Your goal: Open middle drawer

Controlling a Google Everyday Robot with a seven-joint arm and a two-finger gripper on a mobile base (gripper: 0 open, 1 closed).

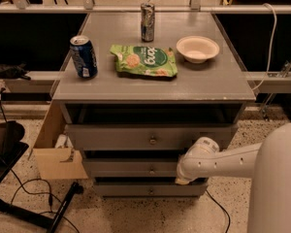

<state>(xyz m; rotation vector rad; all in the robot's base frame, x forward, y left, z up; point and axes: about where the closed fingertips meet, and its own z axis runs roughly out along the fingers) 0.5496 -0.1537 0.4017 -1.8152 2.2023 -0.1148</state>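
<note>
The grey cabinet has three flat drawer fronts, each with a small round knob. The middle drawer (131, 168) is the mid-sized front, and its knob (152, 170) is at centre. It looks pushed in, about level with the drawer below. My gripper (183, 179) hangs from the white arm (223, 158) that comes in from the right. It is in front of the right end of the middle drawer, near its lower edge and well right of the knob.
The top drawer (111, 137) is above and the bottom drawer (126, 189) below. On the cabinet top are a blue can (83, 56), a green chip bag (144, 60), a white bowl (197, 48) and a silver can (147, 22). A cardboard box (58, 160) and cables (29, 198) lie on the floor at left.
</note>
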